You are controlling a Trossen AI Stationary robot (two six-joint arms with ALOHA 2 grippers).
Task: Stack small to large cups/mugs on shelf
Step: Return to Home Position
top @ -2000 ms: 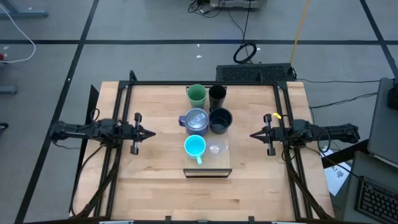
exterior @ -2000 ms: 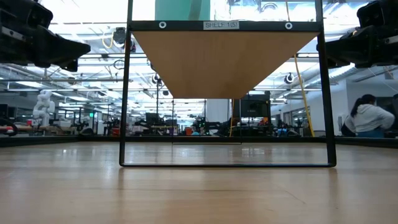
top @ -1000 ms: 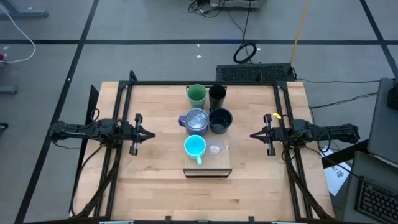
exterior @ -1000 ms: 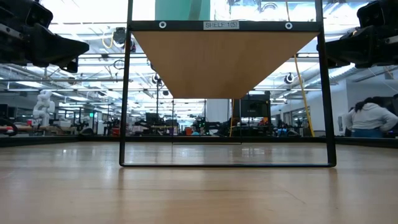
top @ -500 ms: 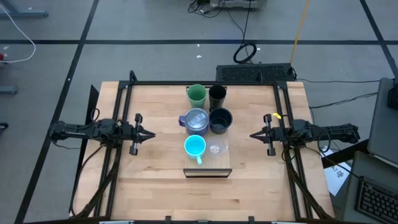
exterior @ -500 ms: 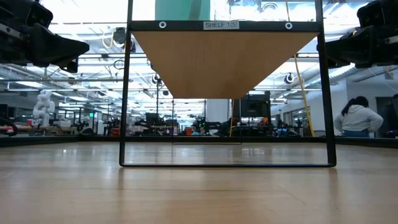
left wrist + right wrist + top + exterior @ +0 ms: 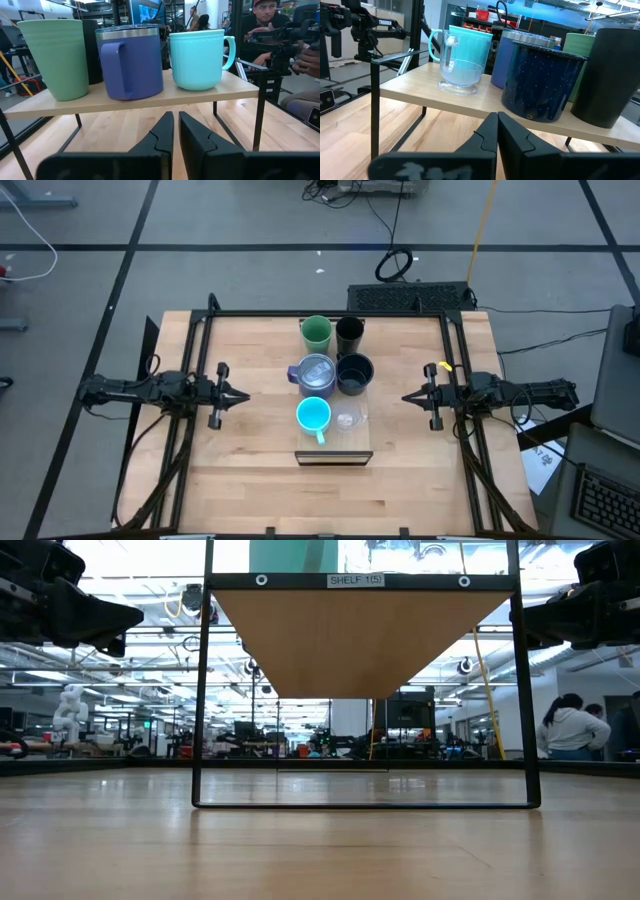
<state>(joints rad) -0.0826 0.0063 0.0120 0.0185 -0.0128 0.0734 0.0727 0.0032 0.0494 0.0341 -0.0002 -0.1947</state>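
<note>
The shelf point(image 7: 334, 452) stands mid-table and carries several cups in two rows. The green cup point(image 7: 316, 332) and slim black tumbler point(image 7: 349, 333) are farthest back. The lavender mug point(image 7: 315, 372) and wide black mug point(image 7: 354, 372) stand in the middle. The cyan mug point(image 7: 313, 415) and clear glass point(image 7: 347, 420) stand nearest the front. My left gripper point(image 7: 246, 395) hovers level to the left of the shelf, shut and holding nothing. My right gripper point(image 7: 404, 397) hovers level to the right of the shelf, shut and holding nothing. Each points at the shelf.
Black frame rails point(image 7: 200, 380) run along the table's left and right sides beside the arms. The shelf's thin metal legs point(image 7: 198, 690) stand on the tabletop point(image 7: 270, 490). People point(image 7: 570, 725) are in the room beyond the table.
Both arms and all the cups have kept still. A person in the room behind the table has shifted about.
</note>
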